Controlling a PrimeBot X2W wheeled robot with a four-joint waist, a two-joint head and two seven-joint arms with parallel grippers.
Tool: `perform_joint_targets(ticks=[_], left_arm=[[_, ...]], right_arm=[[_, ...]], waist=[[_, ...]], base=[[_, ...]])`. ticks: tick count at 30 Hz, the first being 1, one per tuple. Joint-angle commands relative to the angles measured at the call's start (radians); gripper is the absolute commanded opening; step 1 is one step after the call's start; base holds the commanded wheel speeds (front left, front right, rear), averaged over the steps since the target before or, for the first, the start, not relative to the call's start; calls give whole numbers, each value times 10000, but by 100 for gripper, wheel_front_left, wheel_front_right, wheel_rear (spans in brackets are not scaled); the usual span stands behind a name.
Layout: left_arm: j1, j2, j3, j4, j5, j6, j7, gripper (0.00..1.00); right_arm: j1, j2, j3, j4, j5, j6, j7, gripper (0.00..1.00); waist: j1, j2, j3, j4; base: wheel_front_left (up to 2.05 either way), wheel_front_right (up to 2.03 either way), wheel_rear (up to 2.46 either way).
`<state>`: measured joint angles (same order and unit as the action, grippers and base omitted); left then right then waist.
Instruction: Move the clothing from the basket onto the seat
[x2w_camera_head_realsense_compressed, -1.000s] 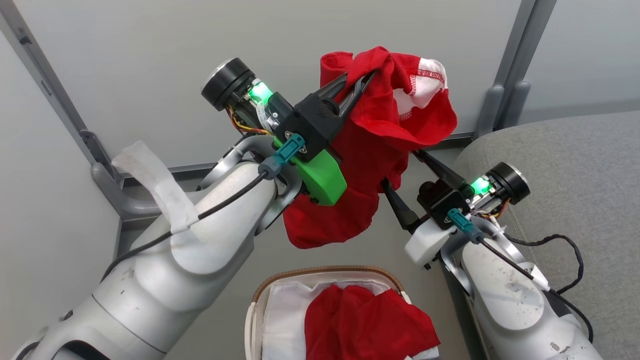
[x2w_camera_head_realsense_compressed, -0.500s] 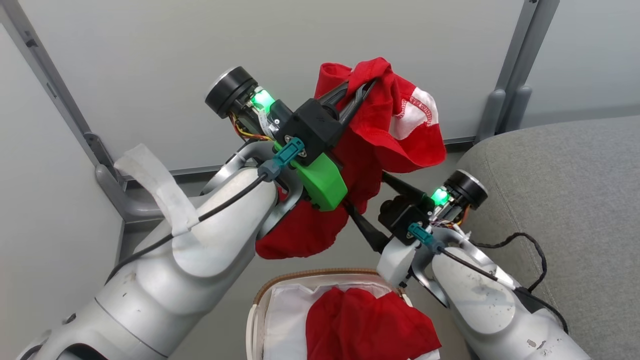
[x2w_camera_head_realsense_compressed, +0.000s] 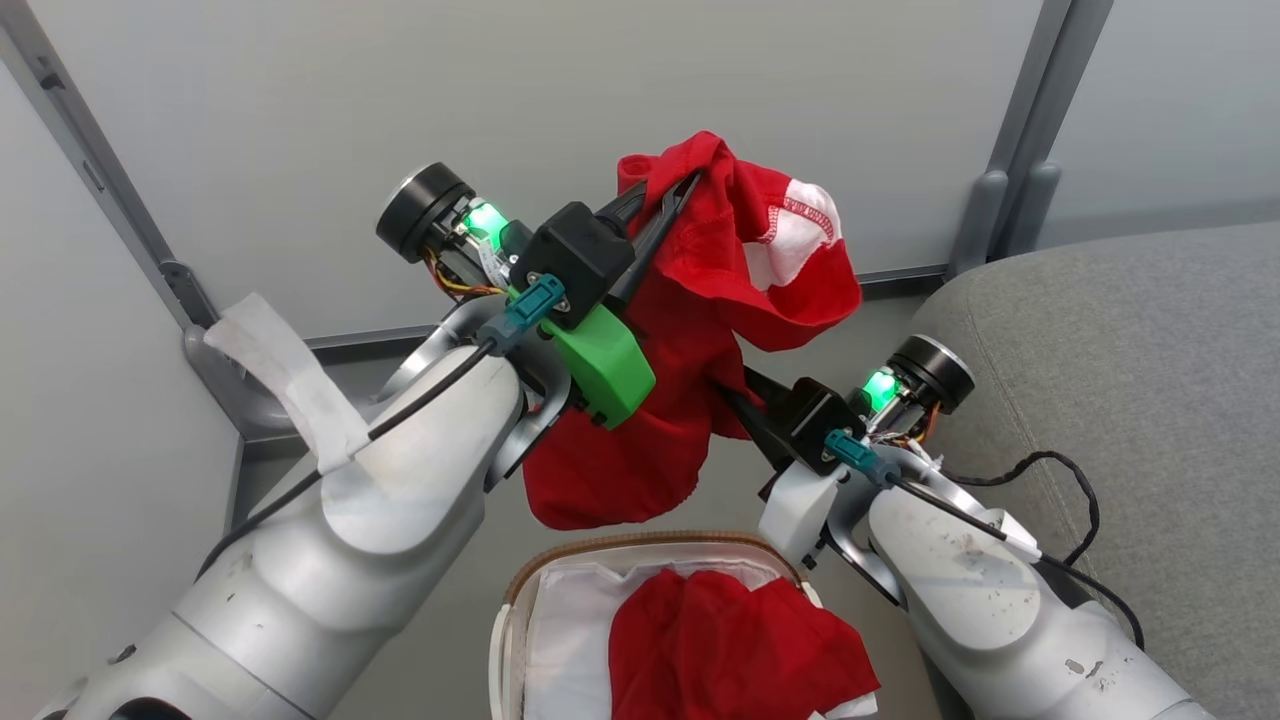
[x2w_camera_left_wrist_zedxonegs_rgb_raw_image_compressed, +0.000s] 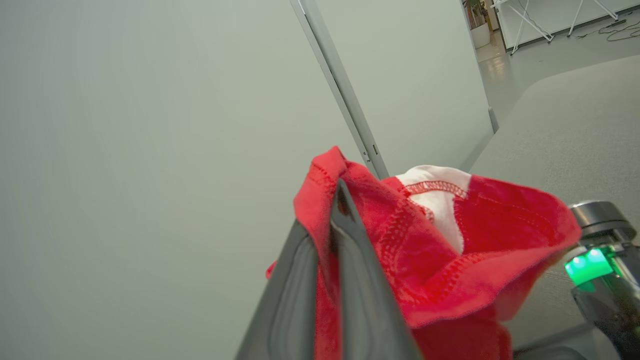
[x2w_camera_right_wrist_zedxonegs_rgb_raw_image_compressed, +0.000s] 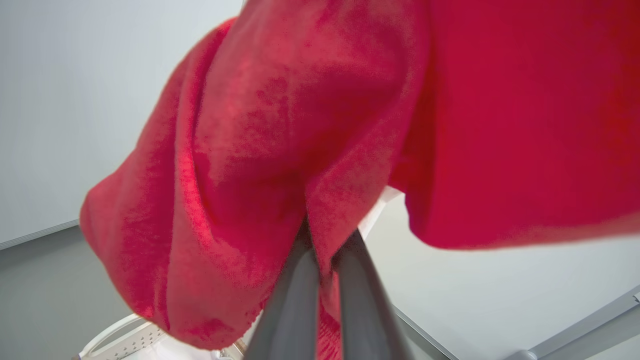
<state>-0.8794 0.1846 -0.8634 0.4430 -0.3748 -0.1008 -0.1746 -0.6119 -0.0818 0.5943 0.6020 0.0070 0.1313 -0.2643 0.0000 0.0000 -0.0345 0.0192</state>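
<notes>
With the left gripper (x2w_camera_head_realsense_compressed: 668, 195) clamped on the top of a bright red soft fabric garment (x2w_camera_head_realsense_compressed: 690, 330) and the right gripper (x2w_camera_head_realsense_compressed: 738, 398) pinched on its lower fold, above the oval white plastic basket (x2w_camera_head_realsense_compressed: 600, 553), the left gripper should let go first and the right arm alone should carry it over the light grey upholstered seat (x2w_camera_head_realsense_compressed: 1150, 380) before releasing.

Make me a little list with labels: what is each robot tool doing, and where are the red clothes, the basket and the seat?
left tool: shut on raised garment, up high
right tool: shut on raised garment, lower down
raised garment: red with a white patch, hanging above the basket
other garment: red, lying in the basket
seat: grey, at right, no clothes on the part shown
</notes>
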Motion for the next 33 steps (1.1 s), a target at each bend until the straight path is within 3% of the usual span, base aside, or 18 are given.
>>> perform_joint_targets(ticks=[1, 11, 12, 13, 14, 26, 33], left_arm=[[154, 91, 50, 55, -83, 60, -49, 0], [380, 19, 71, 357, -380, 94, -121, 0], [427, 5, 109, 391, -451, 112, -139, 25], [491, 6, 161, 429, -527, 137, -167, 41], [583, 18, 237, 489, -625, 176, -245, 100], [2621, 45, 1079, 757, -1287, 250, -909, 100], [4646, -284, 2146, 91, -761, 190, -898, 100]], right_arm=[[-55, -68, -32, -63, 30, -10, -4, 0], [82, -38, -317, -281, 183, -10, -4, 0], [107, -20, -409, -332, 229, -10, -4, 0], [135, -11, -468, -363, 241, -10, -4, 0], [161, 4, -535, -401, 258, -10, -4, 0], [547, 82, -1844, -923, -38, -10, -4, 0], [857, 23, -2740, -1257, -260, -10, -4, 0]], waist=[[0, 0, 16, -21], [0, 0, 97, -95], [0, 0, 107, -102], [0, 0, 116, -107], [0, 0, 124, -117], [0, 0, 231, -261], [0, 0, 313, -332]], base=[[0, 0, 0], [0, 0, 0], [0, 0, 0], [0, 0, 0], [0, 0, 0], [0, 0, 0], [0, 0, 0]])
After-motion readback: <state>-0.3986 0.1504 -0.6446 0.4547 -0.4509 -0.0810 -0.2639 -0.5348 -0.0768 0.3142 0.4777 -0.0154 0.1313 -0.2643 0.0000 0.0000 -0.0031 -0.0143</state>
